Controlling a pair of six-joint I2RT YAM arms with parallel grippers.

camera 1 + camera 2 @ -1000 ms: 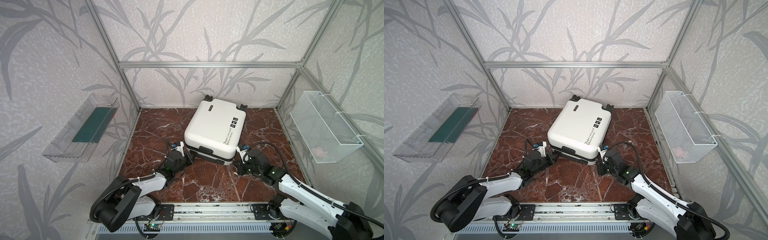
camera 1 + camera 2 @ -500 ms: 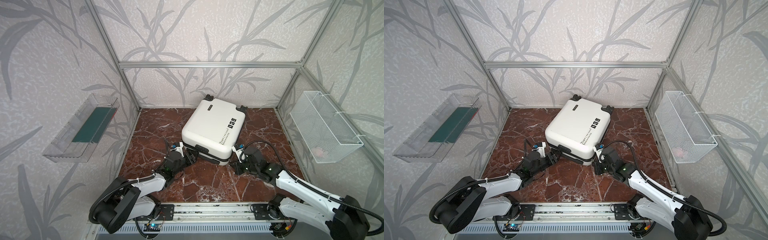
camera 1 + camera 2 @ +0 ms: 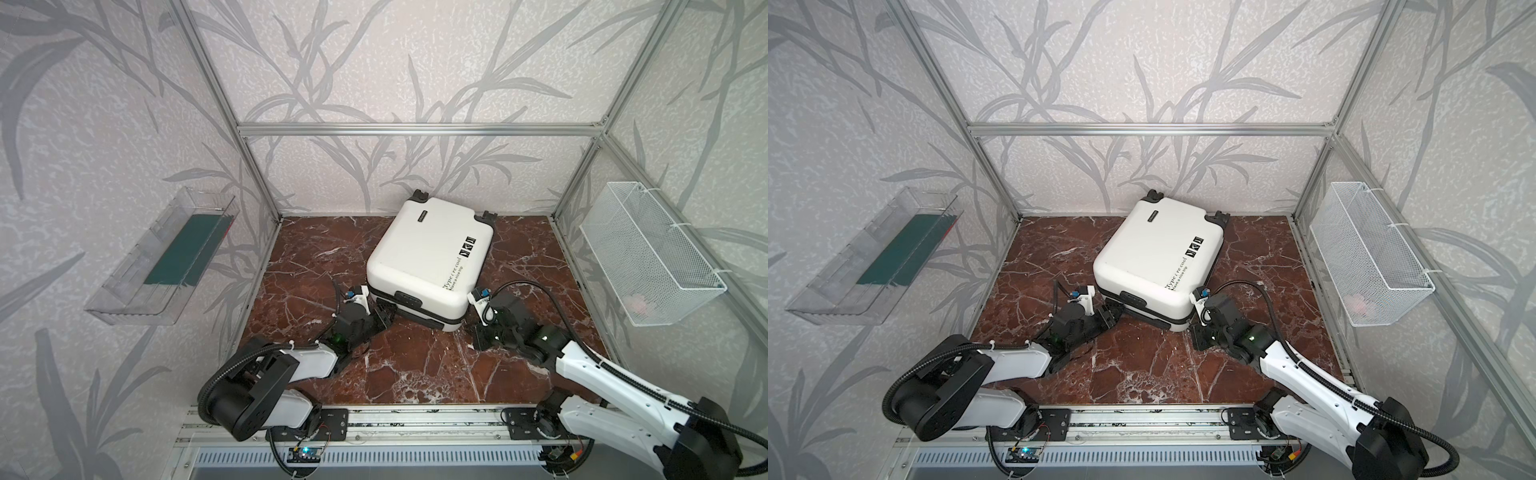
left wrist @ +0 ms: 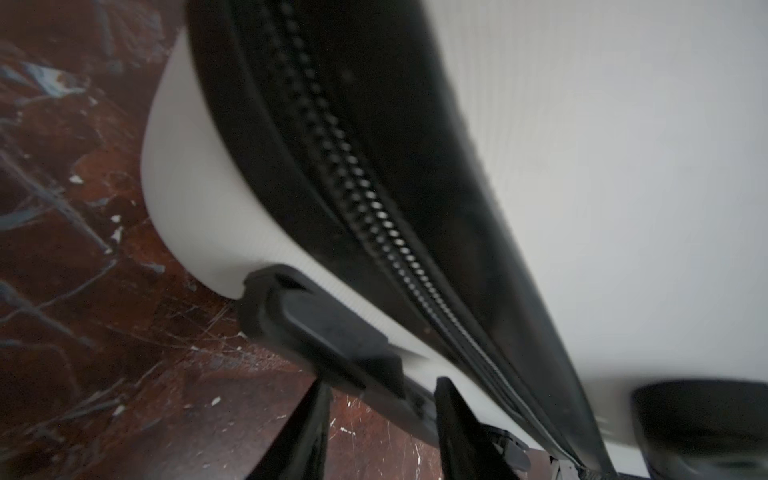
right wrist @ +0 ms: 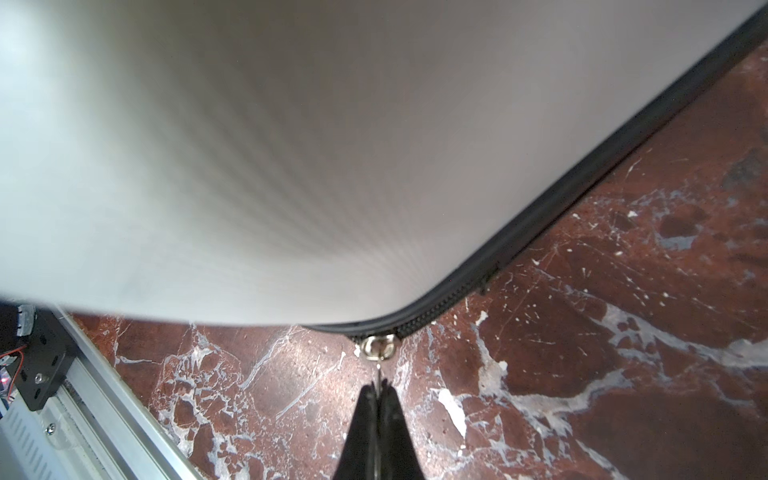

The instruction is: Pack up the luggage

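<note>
The luggage (image 3: pixel 428 257) (image 3: pixel 1154 257), a white hard-shell suitcase with black lettering, lies closed and flat on the marble floor, wheels toward the back wall. My left gripper (image 3: pixel 384 318) (image 4: pixel 382 384) is at its near left corner. The jaws stand apart with the tips at the black side handle (image 4: pixel 332 336), and floor shows between the fingers. The black zipper (image 4: pixel 374 199) runs just above the handle. My right gripper (image 5: pixel 379 388) (image 3: pixel 473 332) is at the near right corner. It is shut on the thin metal zipper pull (image 5: pixel 379 374) that hangs from the slider (image 5: pixel 379 347).
A clear plastic bin (image 3: pixel 166 257) holding something flat and green hangs on the left wall. A white wire basket (image 3: pixel 648 257) with a pale pink thing (image 3: pixel 640 303) in it hangs on the right wall. An aluminium rail (image 3: pixel 415 415) runs along the front edge.
The luggage's near end shifted slightly left and back again. My right gripper crept a little left and farther in at the corner, still shut. My left jaws now stand wider apart.
</note>
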